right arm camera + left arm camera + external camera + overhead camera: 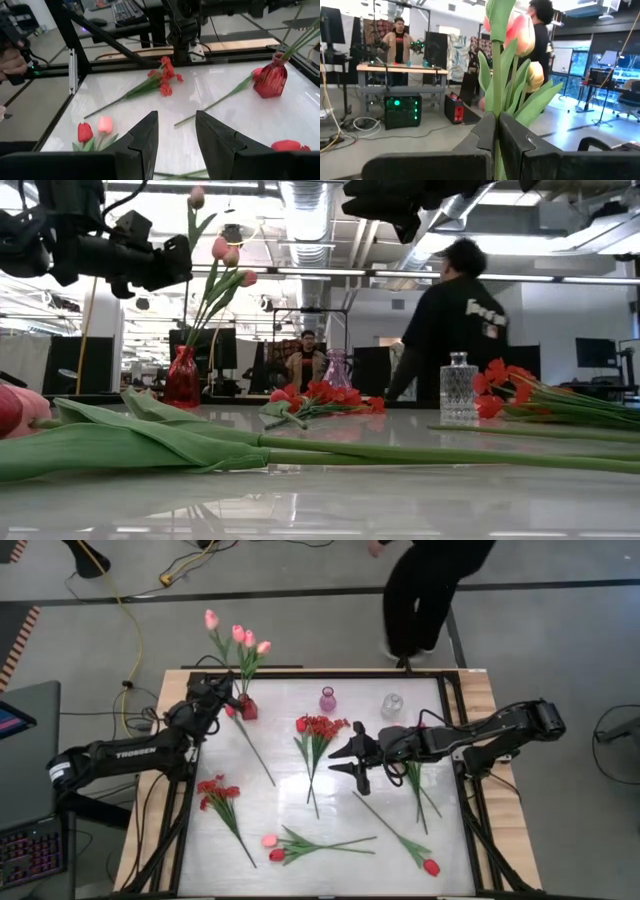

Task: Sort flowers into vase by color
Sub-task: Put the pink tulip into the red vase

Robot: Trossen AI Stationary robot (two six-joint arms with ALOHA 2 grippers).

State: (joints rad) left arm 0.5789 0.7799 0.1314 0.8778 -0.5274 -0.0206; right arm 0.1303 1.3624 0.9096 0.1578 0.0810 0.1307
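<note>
— What are you worrying about right now?

— My left hand [222, 697] is clamping together on a green stem [496, 75] among the pink tulips [240, 635], right over the red vase [247, 707]. In my left wrist view the stem is running up between my fingers [485, 135] with a pink bloom above. If I am pulling sideways while letting go, I judge the narrow vase could be tipping, or the stem could be dragging its neighbours out with it.

— And the other hand?

— My right hand [352, 758] is hovering over the middle of the worktop [330, 850], fingers apart and holding nothing. A red spray [318, 728] is lying just beside it. Coming down off-centre, I could be pinching a leaf instead of a stem, or pushing the bunch toward the vases.

— What is in each vase?

— The red vase at the back left is holding several pink tulips, standing upright and leaning a little. The purple vase [328, 699] and the clear vase [392, 705] beside it both look empty to me.

— And what is left lying loose?

— A second red spray [217, 790] near the left edge, a pink and red tulip pair [273, 847] at the front, a red tulip [431, 867] at the front right, and another red flower [231, 711] lying touching the foot of the red vase. A person [425, 590] is walking behind the worktop, well apart from both arms.
</note>
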